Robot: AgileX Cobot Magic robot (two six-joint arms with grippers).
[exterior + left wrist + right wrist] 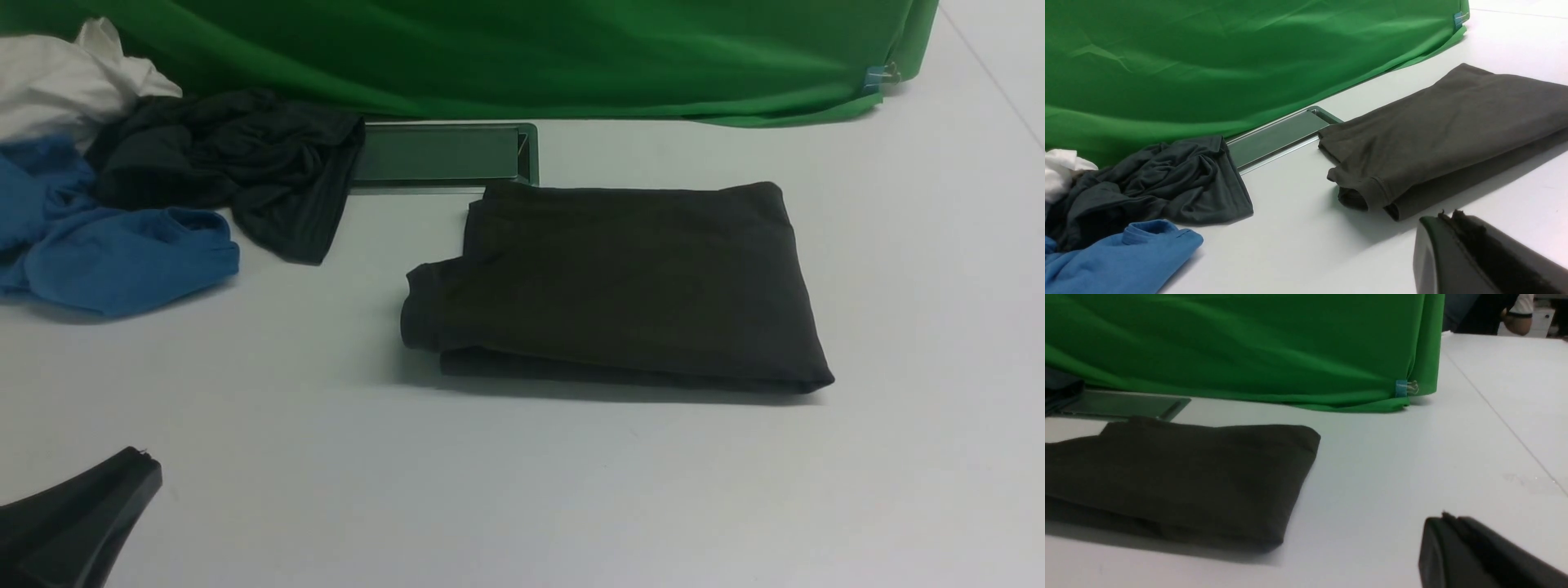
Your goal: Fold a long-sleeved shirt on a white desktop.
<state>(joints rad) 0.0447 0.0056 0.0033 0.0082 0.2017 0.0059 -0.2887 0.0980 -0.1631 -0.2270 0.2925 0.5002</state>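
Note:
The long-sleeved shirt (620, 286) lies folded into a compact dark rectangle on the white desktop (522, 490), a sleeve cuff showing at its left end. It also shows in the left wrist view as the shirt (1445, 134) and in the right wrist view as the shirt (1180, 477). My left gripper (147, 459) is held well above the desktop at the near left, shut and empty, well clear of the shirt; its tip (1447, 216) shows the jaws pressed together. My right gripper (1447, 518) is shut on nothing, to the right of the shirt and apart from it. It is out of the front view.
A heap of other clothes lies at the far left: a greenish-black garment (237, 163), a blue garment (122, 253) and a white one (65, 82). A grey metal-framed hatch (445, 155) sits behind the shirt. The green cloth backdrop (506, 49) closes off the far side.

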